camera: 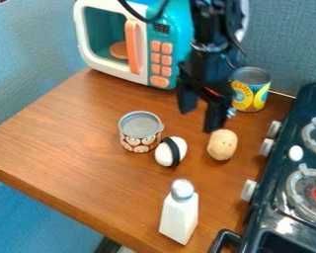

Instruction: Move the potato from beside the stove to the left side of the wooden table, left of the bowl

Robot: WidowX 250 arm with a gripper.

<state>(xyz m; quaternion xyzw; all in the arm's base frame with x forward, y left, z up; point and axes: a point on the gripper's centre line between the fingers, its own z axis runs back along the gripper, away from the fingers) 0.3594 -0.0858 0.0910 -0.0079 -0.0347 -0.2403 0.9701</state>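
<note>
- One black robot hand (200, 117) was over the brown wooden table (75, 138), and its two fingers stood apart, so it was open, and I saw nothing gripped between them.
- The nearest thing to the fingertips was a light brown, oval potato (222, 145) with small dark spots. It lay on the table, just beside the fingertips in the view and in front of them.
- To the left of the potato there was a white, egg-shaped object (180, 147) with a black band (171, 151) around its middle.
- Close to this object, on its left, stood a round, grey metal can (140, 122) with a red and white pattern on its side. I could not tell if these two touched.
- Nearer to the camera stood a white, angular bottle (179, 216) with a rounded, silver-grey cap (182, 189).
- Behind the potato, to the right of the hand, stood a yellow and blue can (251, 94) with a grey metal top.
- At the back stood a white and turquoise toy microwave (178, 37) with an orange handle (132, 47) and orange buttons (166, 60).
- On the right side was a black toy stove (279, 160) with grey burners and white knobs.
</note>
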